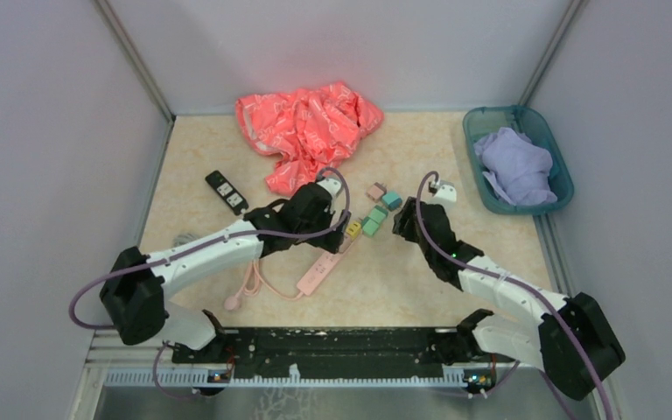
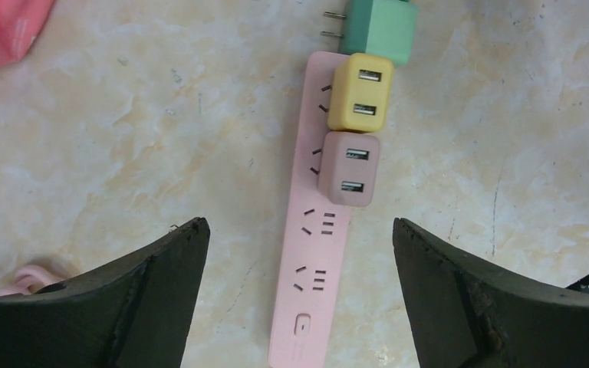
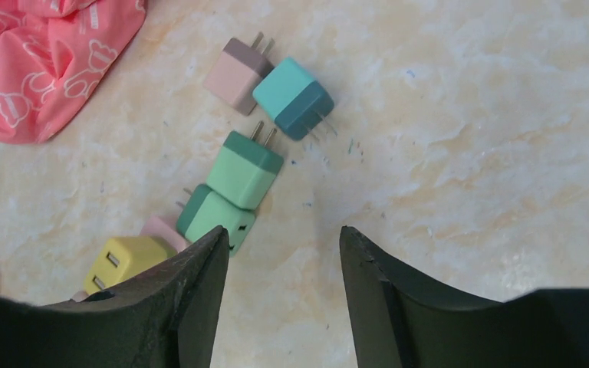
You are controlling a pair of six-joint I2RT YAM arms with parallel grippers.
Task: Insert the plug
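Left jaws wide apart, empty; pink power strip (image 2: 318,261) lies between them, mauve plug (image 2: 347,169) seated in it just ahead. Right jaws apart, loose green plug (image 3: 244,170) ahead.

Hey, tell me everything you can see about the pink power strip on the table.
The pink power strip is a long, flat bar of smooth plastic, lying face-up on the marbled table. A yellow charger and a mauve charger are plugged in side by side near one end. Beyond them two socket sets stand free, then a small button. Its pink cord loops to a plug lying loose. The open left claw hovers over it, not gripping.
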